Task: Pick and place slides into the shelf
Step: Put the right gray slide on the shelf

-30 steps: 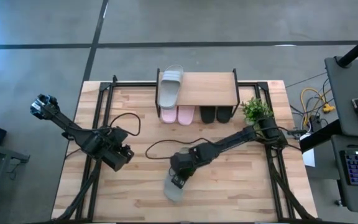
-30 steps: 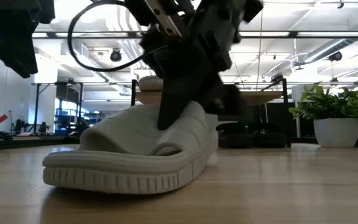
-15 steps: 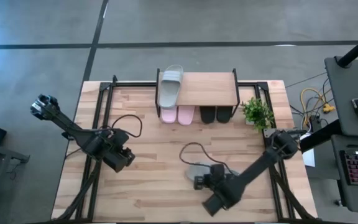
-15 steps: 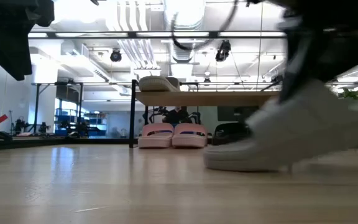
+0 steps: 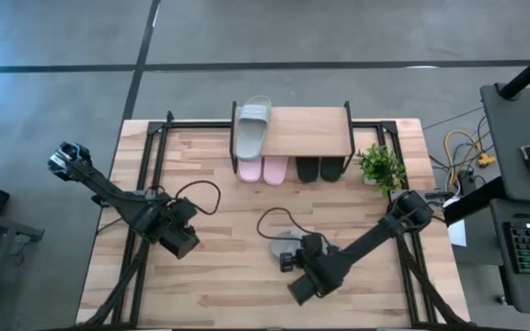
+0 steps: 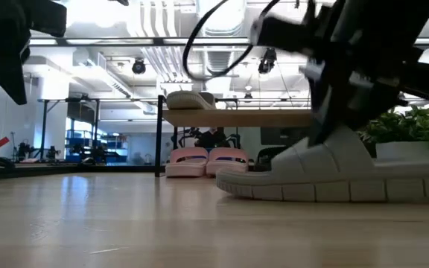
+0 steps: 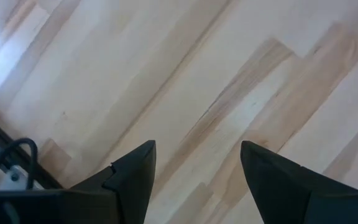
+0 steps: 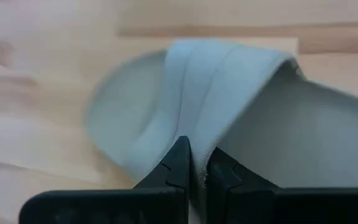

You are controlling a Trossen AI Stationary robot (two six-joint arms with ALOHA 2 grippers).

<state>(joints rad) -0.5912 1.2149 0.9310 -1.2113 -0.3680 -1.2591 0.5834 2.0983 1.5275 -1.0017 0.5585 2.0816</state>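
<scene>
One grey-green slide (image 5: 282, 245) lies near the table's middle, toward the near edge. It fills the right of the low view (image 6: 326, 175). My right gripper (image 5: 291, 257) is at it, shut on its strap. The other grey-green slide (image 5: 251, 129) rests sole-down on the left end of the shelf (image 5: 306, 131). The pink pair (image 5: 263, 170) and the black pair (image 5: 320, 170) stand on the table under the shelf's plank. My left gripper (image 5: 184, 246) hangs open over bare wood at the table's left (image 7: 197, 155). My right gripper (image 8: 194, 155) pinches the wide strap (image 8: 204, 130) of the grey-green slide between its two fingers, at the strap's edge. It comes slanting down from the near side. The slide sits level with its sole (image 6: 311, 193) at the tabletop; I cannot tell whether it is lifted.
A potted plant (image 5: 380, 165) stands right of the shelf, near the right arm's base. Loose black cables (image 5: 270, 221) arch above the table by both wrists. Black frame rails (image 5: 145, 184) run along the table's left and right sides. Bare wood lies between the arms and the shelf.
My right arm swung round toward the table's right and near edge. Its gripper now points toward the far edge instead of the near one. The grey-green slide stayed in its hold, was carried toward the right and far side, turned about, and went from tipped up to level.
</scene>
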